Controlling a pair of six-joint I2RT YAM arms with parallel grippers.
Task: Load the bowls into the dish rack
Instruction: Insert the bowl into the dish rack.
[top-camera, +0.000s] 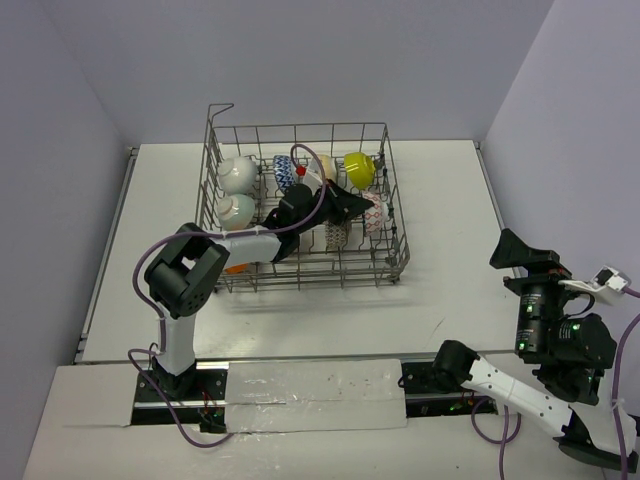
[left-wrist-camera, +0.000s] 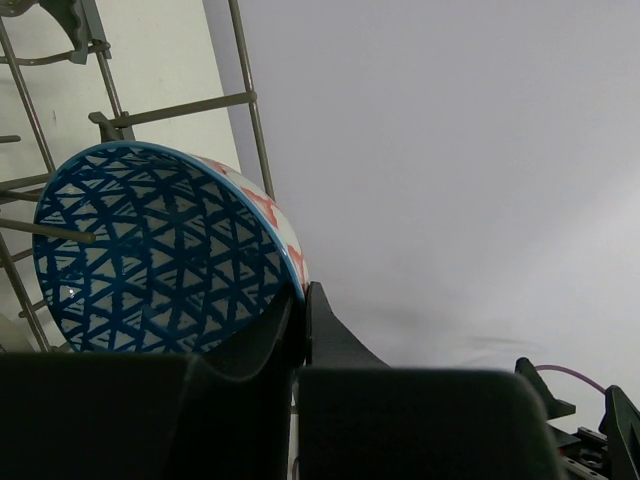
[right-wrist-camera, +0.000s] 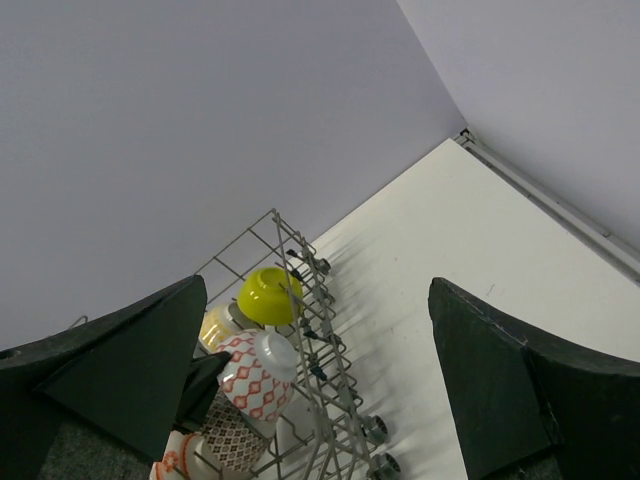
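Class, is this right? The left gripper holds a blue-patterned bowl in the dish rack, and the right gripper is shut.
No. The right wrist view shows the right gripper open, jaws wide apart. The left gripper does hold the blue-patterned bowl in the dish rack.

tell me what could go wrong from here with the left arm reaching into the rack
1. The left gripper pinches the red-white bowl only at its rim, and a tine already pokes against the inside. On release the bowl might tip or roll rather than settle.
2. The lime bowl stands close by in the dish rack. Pulling the arm out could knock it.
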